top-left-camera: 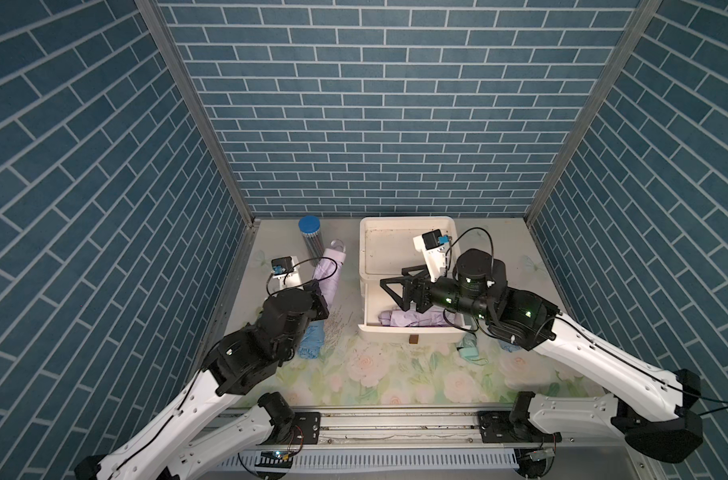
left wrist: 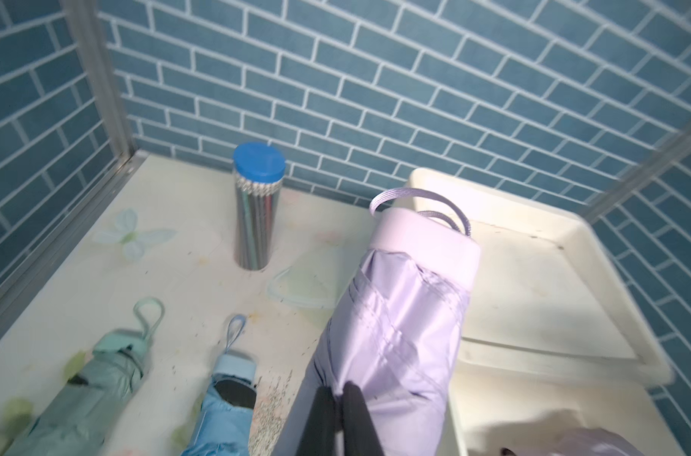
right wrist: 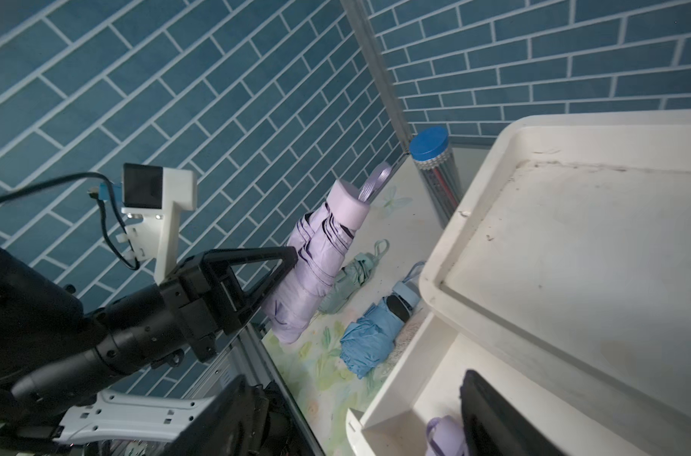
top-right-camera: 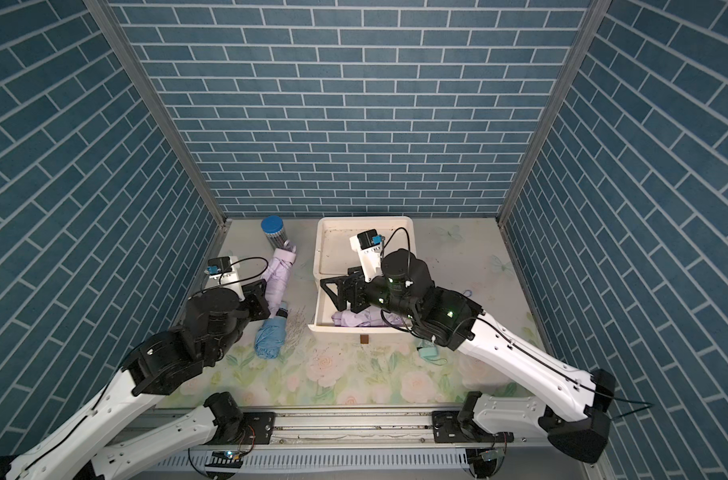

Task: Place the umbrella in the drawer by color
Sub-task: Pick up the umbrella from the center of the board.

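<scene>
Nearest, at 9 o'clock, a crumpled sky-blue umbrella (top-left-camera: 312, 338) lies on the floral mat (top-left-camera: 395, 374). Just beyond, the left gripper (left wrist: 338, 410) is pinched tight on a glossy lilac umbrella (left wrist: 399, 316), tilted with its smooth cap up. At 1 o'clock the right gripper (top-left-camera: 399, 282) gapes above the white plastic drawer (top-left-camera: 408, 333), where a second lilac umbrella (top-left-camera: 408, 319) lies folded. At 11 stands a blue-lidded cylinder (top-left-camera: 311, 241).

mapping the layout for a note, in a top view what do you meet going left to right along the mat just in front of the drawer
blue umbrella → brown drawer knob → mint umbrella
</scene>
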You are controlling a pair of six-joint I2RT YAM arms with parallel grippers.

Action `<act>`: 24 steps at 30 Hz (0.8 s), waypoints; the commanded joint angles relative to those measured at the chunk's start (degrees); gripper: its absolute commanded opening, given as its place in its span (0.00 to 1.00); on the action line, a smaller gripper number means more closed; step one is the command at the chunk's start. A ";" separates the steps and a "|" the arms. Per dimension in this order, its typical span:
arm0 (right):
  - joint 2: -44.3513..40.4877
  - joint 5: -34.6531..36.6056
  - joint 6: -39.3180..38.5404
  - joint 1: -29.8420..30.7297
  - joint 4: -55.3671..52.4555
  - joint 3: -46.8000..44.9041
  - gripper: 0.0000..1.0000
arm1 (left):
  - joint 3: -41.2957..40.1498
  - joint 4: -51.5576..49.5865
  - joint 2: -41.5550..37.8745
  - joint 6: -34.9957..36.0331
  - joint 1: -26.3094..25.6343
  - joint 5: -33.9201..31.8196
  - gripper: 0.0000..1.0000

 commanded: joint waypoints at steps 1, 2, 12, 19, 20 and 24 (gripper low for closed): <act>2.81 -8.46 -1.34 -1.20 -0.42 5.06 0.92 | 3.34 5.45 -1.14 13.77 -0.19 10.33 0.00; 3.51 -9.39 -1.19 -1.81 -0.16 5.99 0.93 | 4.00 5.53 -0.97 15.57 -0.19 13.61 0.00; 5.98 -14.52 4.39 -6.80 1.09 6.48 0.94 | 3.71 7.49 -1.36 22.96 -0.19 27.26 0.00; 4.00 -18.28 7.80 -8.34 6.19 0.14 0.79 | 3.50 8.38 0.50 26.11 -0.19 32.64 0.00; 4.09 -18.55 7.85 -8.34 6.41 -0.25 0.79 | 3.44 8.36 0.34 26.46 -0.19 32.62 0.00; 4.00 -19.47 9.13 -8.93 8.70 -2.52 0.76 | 2.68 9.00 -0.63 27.95 -0.19 33.73 0.00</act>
